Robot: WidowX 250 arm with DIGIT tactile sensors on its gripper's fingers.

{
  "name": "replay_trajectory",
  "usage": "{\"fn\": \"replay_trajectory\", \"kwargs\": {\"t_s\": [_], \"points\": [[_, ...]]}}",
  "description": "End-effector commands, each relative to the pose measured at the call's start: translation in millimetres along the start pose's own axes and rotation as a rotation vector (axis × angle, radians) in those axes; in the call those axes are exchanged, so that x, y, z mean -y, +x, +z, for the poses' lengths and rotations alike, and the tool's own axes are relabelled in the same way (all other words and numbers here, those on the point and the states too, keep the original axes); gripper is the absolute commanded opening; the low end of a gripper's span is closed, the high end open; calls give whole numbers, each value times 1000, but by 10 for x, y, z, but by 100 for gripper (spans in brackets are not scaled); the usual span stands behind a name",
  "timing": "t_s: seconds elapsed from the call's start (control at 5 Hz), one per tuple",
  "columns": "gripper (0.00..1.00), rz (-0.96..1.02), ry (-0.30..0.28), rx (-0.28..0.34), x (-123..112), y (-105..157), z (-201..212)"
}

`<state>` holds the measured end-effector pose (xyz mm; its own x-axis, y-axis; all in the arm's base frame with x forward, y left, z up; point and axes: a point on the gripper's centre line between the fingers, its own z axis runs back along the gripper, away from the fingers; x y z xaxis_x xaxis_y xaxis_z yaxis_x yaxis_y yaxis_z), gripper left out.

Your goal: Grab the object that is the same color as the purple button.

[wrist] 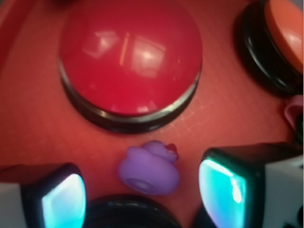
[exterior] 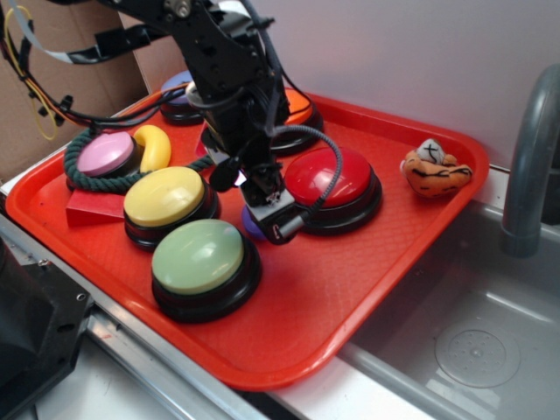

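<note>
Your target is the small purple toy (wrist: 148, 169), a rounded plastic lump with a little nub and a dark red fleck at its one o'clock. It sits on the red tray (exterior: 367, 271) in the narrow gap between buttons: the red button (wrist: 130, 59) is just off its twelve o'clock, and the black base of another button crowds it at six o'clock. In the exterior view only a sliver of the purple toy (exterior: 251, 227) shows, at about nine o'clock from the gripper tip, wedged between the yellow button (exterior: 164, 196) and the red one. The purple button (exterior: 178, 87) whose colour it matches is far back on the tray, only its right edge hidden behind the arm.

Judge the toy as very light, stiff and smooth; its curved sides will likely squirt out of a squeeze that lands high or off centre. Take it across the widest part of the body, low down, not by the nub.

The gripper (wrist: 142, 194) is spread wide, with one finger at the toy's eight o'clock and the other at its four o'clock. The toy lies between them with clear tray showing on both sides, so nothing is pinched or touched yet. You have little room: the neighbouring button bases may catch the fingers on the way down.
</note>
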<state>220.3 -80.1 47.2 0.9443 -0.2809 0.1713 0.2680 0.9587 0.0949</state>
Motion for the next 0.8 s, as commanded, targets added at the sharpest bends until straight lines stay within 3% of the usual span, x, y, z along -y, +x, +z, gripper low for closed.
{"fn": "replay_trajectory", "kwargs": {"t_s": [0.0,0.4,0.6], "points": [[100,28,22,-9,-43,35,-124],[100,57,8,-17,-76,59,-198],[0,79,12,-11,-84,58,-206]]}}
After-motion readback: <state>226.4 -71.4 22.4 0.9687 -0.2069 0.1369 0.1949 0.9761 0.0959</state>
